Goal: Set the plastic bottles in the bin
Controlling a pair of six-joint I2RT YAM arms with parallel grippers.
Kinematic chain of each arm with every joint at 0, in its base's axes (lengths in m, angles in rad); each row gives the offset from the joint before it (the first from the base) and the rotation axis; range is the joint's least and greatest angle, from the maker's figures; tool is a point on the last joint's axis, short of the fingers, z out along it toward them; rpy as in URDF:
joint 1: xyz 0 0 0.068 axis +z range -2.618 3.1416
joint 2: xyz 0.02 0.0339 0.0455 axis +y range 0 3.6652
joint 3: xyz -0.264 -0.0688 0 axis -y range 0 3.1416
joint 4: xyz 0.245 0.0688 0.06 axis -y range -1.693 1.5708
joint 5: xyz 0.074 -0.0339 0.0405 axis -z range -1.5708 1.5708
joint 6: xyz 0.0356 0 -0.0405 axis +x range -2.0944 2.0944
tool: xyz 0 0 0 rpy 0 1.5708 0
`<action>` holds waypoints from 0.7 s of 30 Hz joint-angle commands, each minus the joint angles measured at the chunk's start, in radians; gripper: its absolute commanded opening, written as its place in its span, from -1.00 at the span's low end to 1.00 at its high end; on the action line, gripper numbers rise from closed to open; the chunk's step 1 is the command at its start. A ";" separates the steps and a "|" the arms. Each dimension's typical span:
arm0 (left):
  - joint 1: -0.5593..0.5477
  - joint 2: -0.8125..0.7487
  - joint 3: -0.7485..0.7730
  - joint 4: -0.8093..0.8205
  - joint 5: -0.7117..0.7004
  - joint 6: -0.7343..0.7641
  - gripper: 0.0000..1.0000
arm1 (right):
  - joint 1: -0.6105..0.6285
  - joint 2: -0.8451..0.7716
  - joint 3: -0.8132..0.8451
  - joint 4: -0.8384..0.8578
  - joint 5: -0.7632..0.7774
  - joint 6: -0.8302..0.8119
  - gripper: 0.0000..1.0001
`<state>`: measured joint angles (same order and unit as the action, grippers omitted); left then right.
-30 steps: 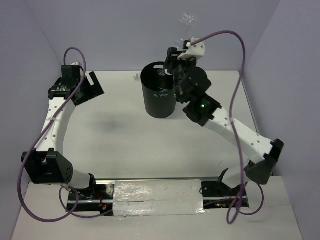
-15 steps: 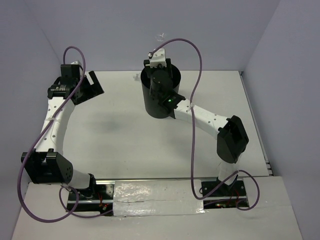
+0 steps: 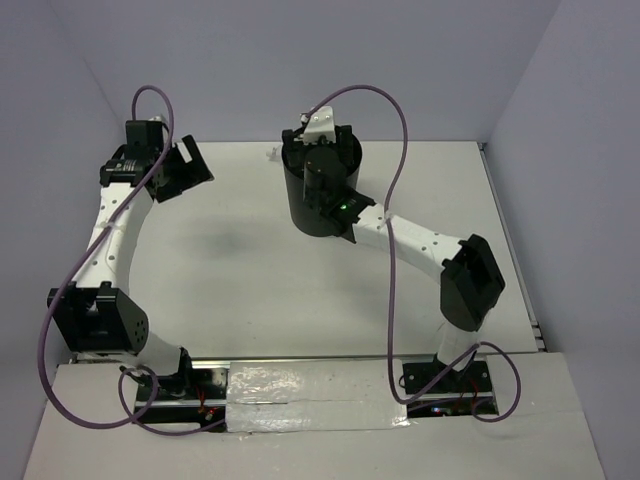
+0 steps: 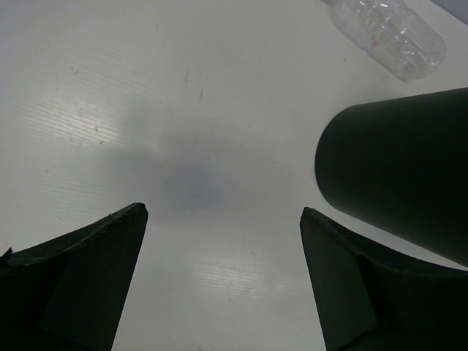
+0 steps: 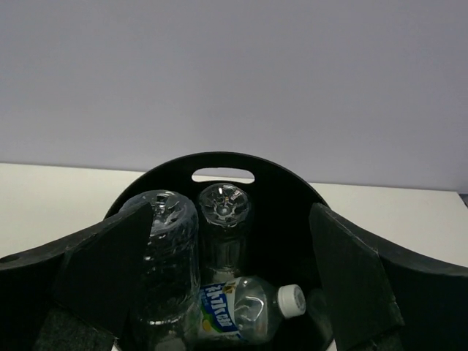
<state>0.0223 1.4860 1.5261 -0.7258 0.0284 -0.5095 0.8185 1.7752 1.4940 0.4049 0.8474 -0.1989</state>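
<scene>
Right gripper (image 5: 230, 208) spread wide, over bin (image 5: 285, 179) — bottles (image 5: 167, 248) inside (one labelled)

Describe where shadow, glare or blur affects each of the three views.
Top external view: even light, one faint grey shadow on the white table. Left wrist view: a soft shadow and streaky glare on the table; the dark left gripper looks soft-edged. Right wrist view: the black round plastic bin is dim inside, the clear plastic bottles catch highlights.

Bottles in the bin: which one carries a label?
The capped bottle lying at the bottom; the two standing bottles behind it show none.
</scene>
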 commanded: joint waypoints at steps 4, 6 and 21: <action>-0.067 0.131 0.167 0.045 0.041 -0.070 0.99 | 0.014 -0.229 -0.011 -0.053 -0.002 0.038 0.91; -0.091 0.218 0.269 0.023 0.030 -0.102 0.99 | 0.011 -0.301 -0.012 -0.136 -0.022 0.079 0.92; -0.104 0.827 0.724 0.216 0.347 -0.662 0.98 | -0.022 -0.678 -0.112 -0.709 -0.027 0.345 0.94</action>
<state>-0.0834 2.2623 2.2719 -0.6624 0.2440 -0.9585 0.8051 1.1465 1.3983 -0.1711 0.8085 0.0742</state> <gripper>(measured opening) 0.992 0.972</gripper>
